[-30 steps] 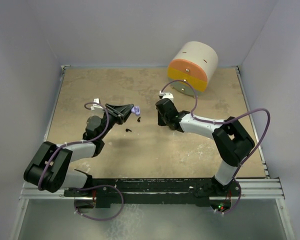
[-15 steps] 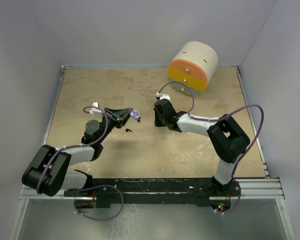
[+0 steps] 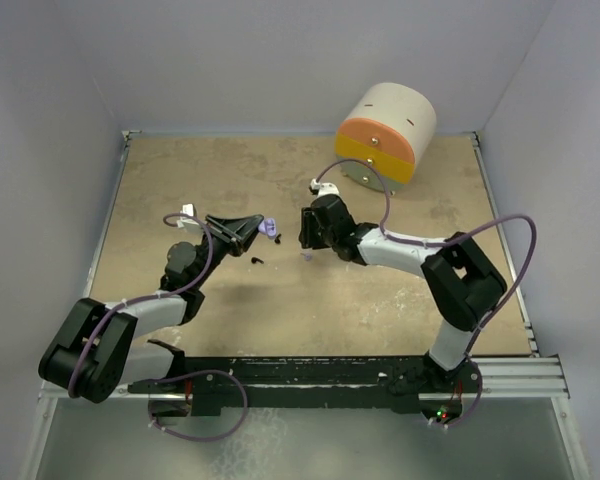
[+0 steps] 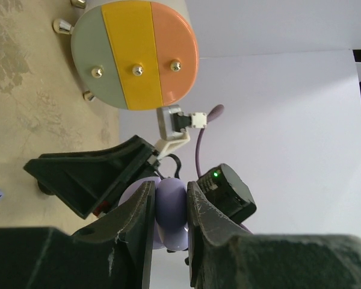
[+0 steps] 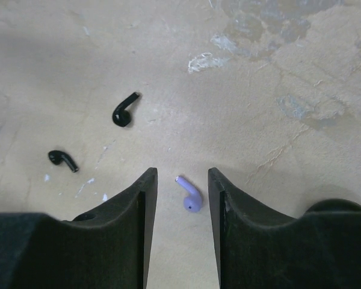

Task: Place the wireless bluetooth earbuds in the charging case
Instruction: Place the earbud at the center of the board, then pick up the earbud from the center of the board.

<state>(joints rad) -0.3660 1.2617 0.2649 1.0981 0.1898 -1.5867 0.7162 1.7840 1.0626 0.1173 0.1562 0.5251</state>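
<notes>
From my station I judge the task to be near its beginning. The left gripper (image 4: 169, 194) is clenched on the lavender charging case (image 4: 171, 220) and holds it in the air above the table (image 5: 277, 54), close to the other arm. The left wrist view shows only the rounded outside of the case between the fingers, so I cannot tell whether its lid is open or whether anything already sits inside.

The right gripper (image 5: 182, 176) is released: its two fingers stand apart and point down at the table. The lavender earbud (image 5: 190, 195) lies on the surface in the gap between them and touches neither finger. It is therefore not grasped, and it is not in the case.

To the left in the right wrist view, a black earbud (image 5: 124, 111) and a second black earbud (image 5: 62, 159) lie on the table, apart from each other and from the lavender one. I find no black case in any view, and I do not see the other lavender earbud for certain.

What is left, in my judgement, is nearly everything: close on the lavender earbud, bring it to the held case, seat it, and then do the same for the others.
</notes>
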